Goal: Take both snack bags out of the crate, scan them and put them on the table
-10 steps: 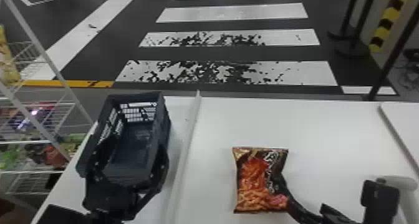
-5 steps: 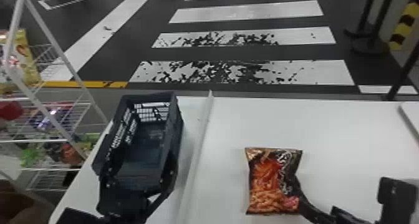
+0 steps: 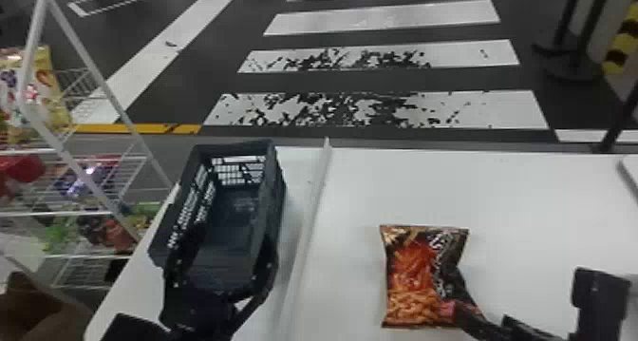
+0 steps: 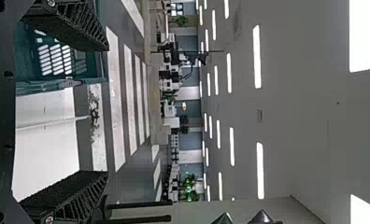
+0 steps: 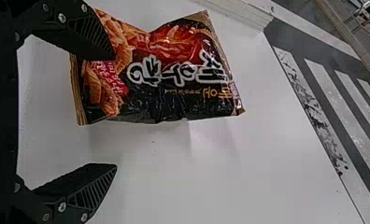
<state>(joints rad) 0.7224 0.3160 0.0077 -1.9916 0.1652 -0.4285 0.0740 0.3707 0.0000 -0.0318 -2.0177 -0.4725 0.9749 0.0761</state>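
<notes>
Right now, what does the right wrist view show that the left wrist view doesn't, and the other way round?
Right wrist view: a snack bag lying on the table, by the right gripper.
Left wrist view: the crate, ceiling lights and the left gripper.
Both: white tabletop and white floor stripes.

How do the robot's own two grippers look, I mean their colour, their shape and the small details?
The left gripper and the right gripper look alike. Both are black, with two fingers that narrow toward the tip. The fingers have slanted ribs along the side and a rough, dark inner face. Silvery screws sit near their base.
</notes>
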